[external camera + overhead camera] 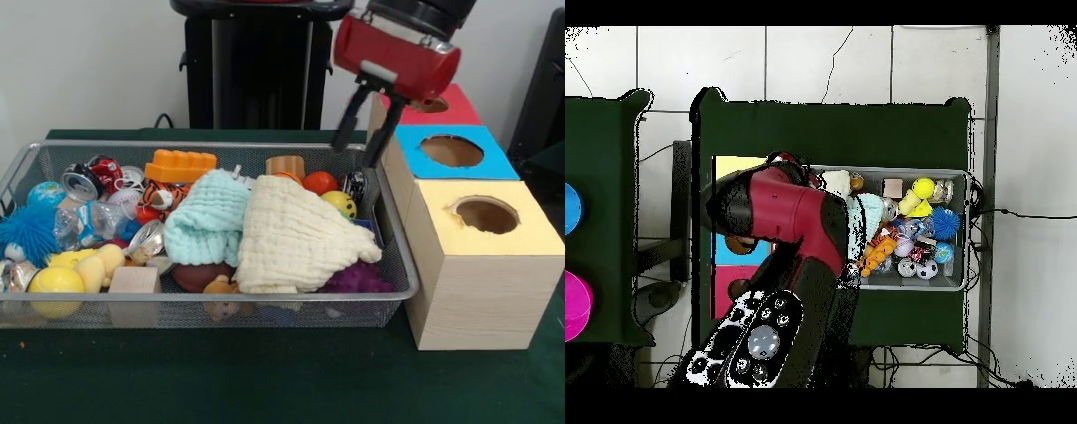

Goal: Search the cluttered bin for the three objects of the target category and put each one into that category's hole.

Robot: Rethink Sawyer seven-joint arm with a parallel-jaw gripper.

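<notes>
The silver wire-mesh bin (393,231) lies on the green table, full of clutter; it also shows in the overhead view (966,232). My gripper (356,155) hangs open and empty above the bin's far right corner, next to the boxes. The yellow-topped box has its round hole (486,215) at the right, nearest the camera. No white wad with coloured patches shows; a cream cloth (300,234) and a mint cloth (207,216) cover the bin's middle. In the overhead view my arm (790,215) hides the gripper and most of the boxes; a strip of yellow top (737,166) shows.
A blue-topped box (415,141) and a red-topped box (459,104) stand behind the yellow one. The bin holds a blue spiky ball (31,231), a yellow ball (55,283), a wooden block (134,283), an orange toy (181,165), a purple spiky ball (357,278) and crushed cans (84,181).
</notes>
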